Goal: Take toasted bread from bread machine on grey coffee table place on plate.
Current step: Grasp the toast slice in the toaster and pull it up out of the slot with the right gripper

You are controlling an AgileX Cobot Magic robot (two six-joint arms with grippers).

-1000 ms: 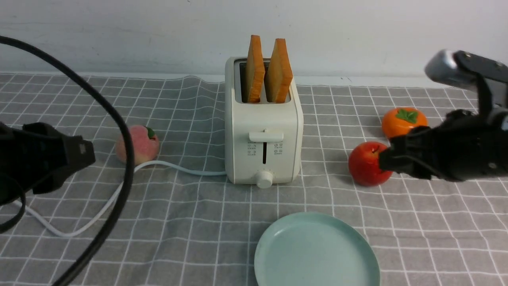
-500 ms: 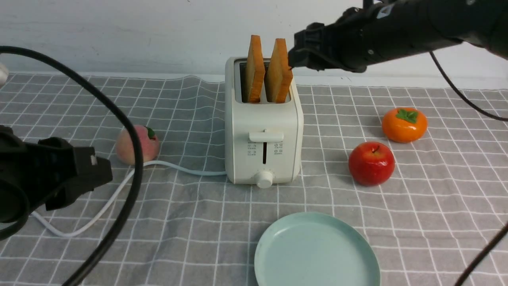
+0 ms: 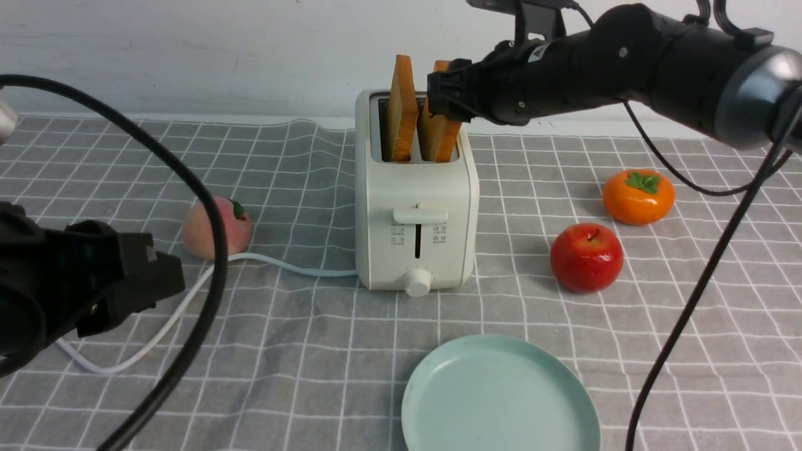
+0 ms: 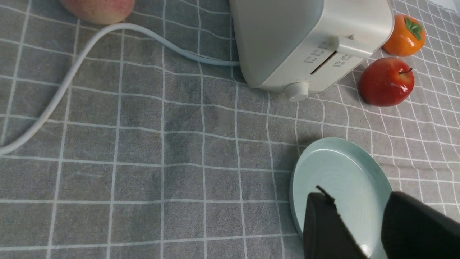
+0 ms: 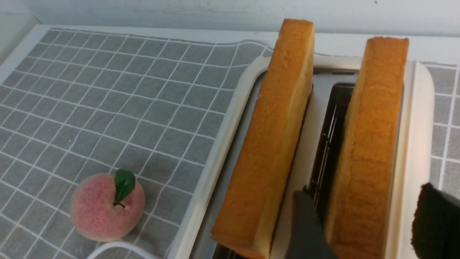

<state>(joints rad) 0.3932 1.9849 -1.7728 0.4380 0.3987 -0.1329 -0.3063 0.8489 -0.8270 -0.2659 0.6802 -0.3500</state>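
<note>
**Step in hand:** approach for the grasp on the first slice; nothing is lifted yet.

The right gripper (image 3: 446, 95) is positioned at the top of the two-slot toaster (image 3: 416, 213), which stands on the grey gridded tablecloth (image 3: 301, 351). Both slices are seated upright in their slots with the upper portions protruding: the left slice (image 3: 401, 106) and the right slice (image 5: 366, 144). In the right wrist view the jaws are seen apart and set astride the right slice. One finger (image 5: 309, 230) is lowered into the gap between the two slices; the other is held outside the toaster's outer rim. No clamping is evident.

The left gripper (image 4: 357, 201) is held raised at the left, jaws apart and empty. The mint-green plate (image 3: 498, 401) lies in front of the toaster and bears nothing.

**Next move, as judged:** the jaws are to be closed on the broad faces of the right slice with light force, since toast is likely to be crushed easily. The slice is then to be drawn straight upward, so that snagging on the slot wires is avoided, and carried forward to the plate.
</note>
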